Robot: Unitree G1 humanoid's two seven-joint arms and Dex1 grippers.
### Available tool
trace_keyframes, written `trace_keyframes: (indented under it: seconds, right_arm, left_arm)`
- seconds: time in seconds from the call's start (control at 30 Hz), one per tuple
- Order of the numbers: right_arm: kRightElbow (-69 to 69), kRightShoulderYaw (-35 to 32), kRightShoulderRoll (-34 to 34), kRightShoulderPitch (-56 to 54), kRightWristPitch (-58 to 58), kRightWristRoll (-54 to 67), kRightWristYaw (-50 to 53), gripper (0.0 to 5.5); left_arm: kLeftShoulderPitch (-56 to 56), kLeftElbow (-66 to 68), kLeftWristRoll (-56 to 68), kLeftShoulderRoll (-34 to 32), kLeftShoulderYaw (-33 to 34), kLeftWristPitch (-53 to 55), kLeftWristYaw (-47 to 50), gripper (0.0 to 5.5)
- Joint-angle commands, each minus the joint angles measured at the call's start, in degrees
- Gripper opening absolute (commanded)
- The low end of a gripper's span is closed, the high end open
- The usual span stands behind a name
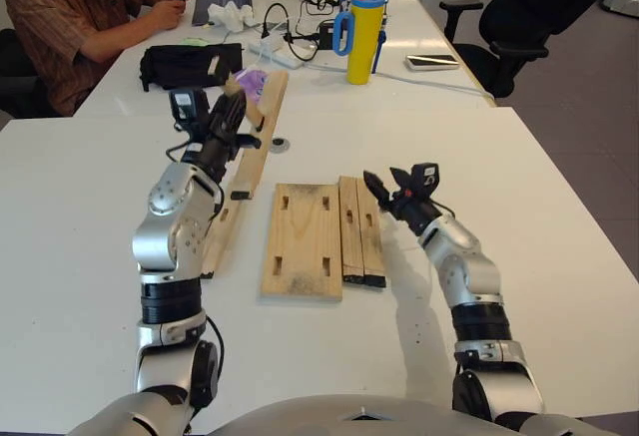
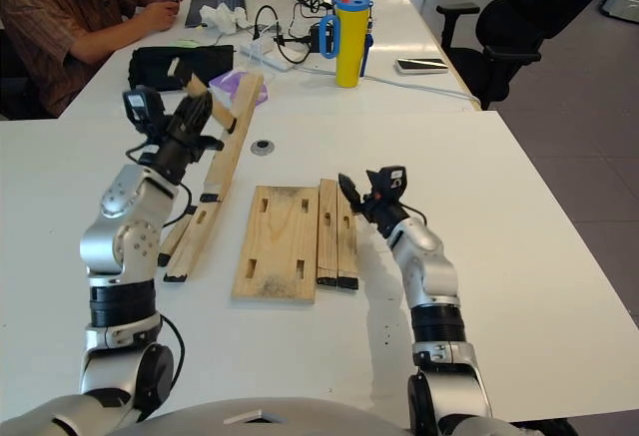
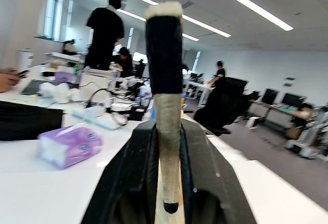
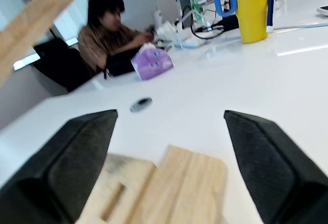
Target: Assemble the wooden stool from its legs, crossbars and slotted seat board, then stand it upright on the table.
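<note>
The slotted seat board [image 1: 300, 241] lies flat mid-table. Two wooden crossbars [image 1: 361, 226] lie side by side against its right edge. A long wooden leg frame [image 1: 255, 157] slants above the table left of the board. My left gripper [image 1: 235, 107] holds the frame up off the table and is shut on its short wooden piece [image 3: 166, 108], whose dark-banded end pokes out past the fingers. My right gripper [image 1: 384, 185] hovers open just beyond the far end of the crossbars [image 4: 179, 178], with nothing between its fingers [image 4: 77, 167].
A small dark round cable hole is set in the table top behind the board. On the adjoining table behind stand a yellow bottle [image 1: 364, 37], a black bag [image 1: 190, 62], a purple tissue pack [image 1: 250, 79], a phone [image 1: 431, 61] and cables. The table's right edge is nearby.
</note>
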State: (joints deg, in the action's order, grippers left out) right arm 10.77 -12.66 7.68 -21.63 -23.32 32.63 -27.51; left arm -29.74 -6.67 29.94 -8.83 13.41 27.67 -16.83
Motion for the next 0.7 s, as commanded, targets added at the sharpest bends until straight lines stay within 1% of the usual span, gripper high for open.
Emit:
trace_keyframes:
  seconds: [0.03, 0.07, 0.17, 0.23, 0.4, 0.5, 0.7]
  right_arm:
    - [-0.39, -7.89, 3.46, -7.57, -13.19, 16.16, -3.91, 4.59]
    - [-0.18, -9.18, 4.66, -8.39, -17.75, 20.52, -5.17, 4.73]
    - [-0.37, -10.96, 7.21, -8.75, -27.45, 29.10, -7.96, 4.77]
    - [0.25, -11.12, 7.62, -9.49, -30.98, 31.90, -8.15, 4.77]
    - [0.04, -11.46, 6.29, -10.73, -36.36, 37.65, -7.29, 4.77]
    - [-0.01, -10.61, 5.96, -10.77, -37.01, 37.82, -6.73, 4.77]
    - [0.01, -11.98, 5.88, -11.09, -38.50, 41.25, -5.49, 4.77]
  left_arm:
    - [-6.78, 7.18, 10.03, -3.18, 5.26, 4.93, -6.67, 0.41]
    - [-8.28, 9.08, 13.17, -3.64, 6.09, 7.32, -8.53, 0.41]
    - [-11.66, 14.39, 18.59, -4.11, 6.56, 12.78, -12.50, 0.41]
    - [-13.41, 18.22, 21.35, -4.07, 6.95, 16.03, -14.48, 0.41]
    - [-15.14, 23.08, 27.61, -3.66, 8.20, 23.76, -16.67, 0.41]
    - [-15.51, 23.61, 30.91, -3.21, 8.85, 27.72, -16.69, 0.41]
    - [-16.22, 23.62, 36.74, -2.66, 9.81, 34.41, -15.59, 0.41]
